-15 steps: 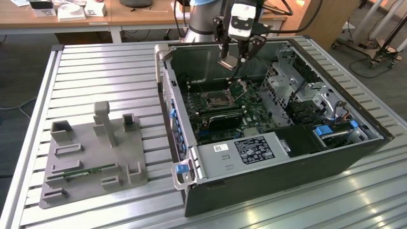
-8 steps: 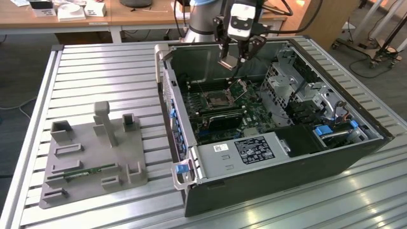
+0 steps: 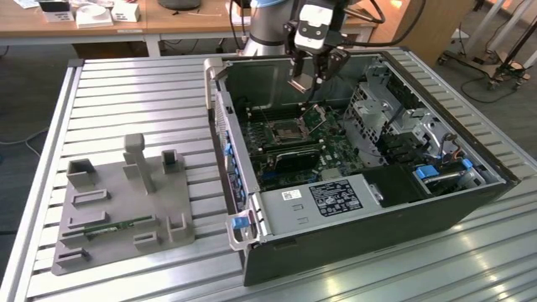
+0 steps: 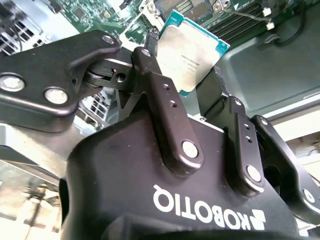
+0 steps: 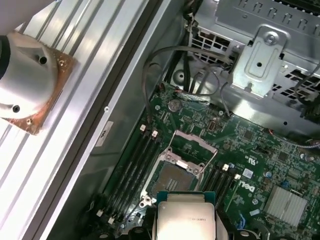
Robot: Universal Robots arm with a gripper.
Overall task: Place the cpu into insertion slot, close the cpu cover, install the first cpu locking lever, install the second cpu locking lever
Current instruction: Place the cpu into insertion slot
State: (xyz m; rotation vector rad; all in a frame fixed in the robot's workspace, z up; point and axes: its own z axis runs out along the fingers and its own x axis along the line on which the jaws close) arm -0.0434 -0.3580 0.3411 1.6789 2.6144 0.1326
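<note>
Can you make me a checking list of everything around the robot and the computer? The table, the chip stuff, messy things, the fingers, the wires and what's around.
Surface: ribbed metal table with an open computer case on it.
Job's things: cpu held in the air over the case; slot bare; cover tilted up.
Clutter: grey holder block beside the case; round white part on the desk.
Grippers: gripper shut on the cpu, fingers on its edges.
Cables: grey wires looped inside the case, apart from the slot.
Surroundings: wooden desk behind the table.
</note>
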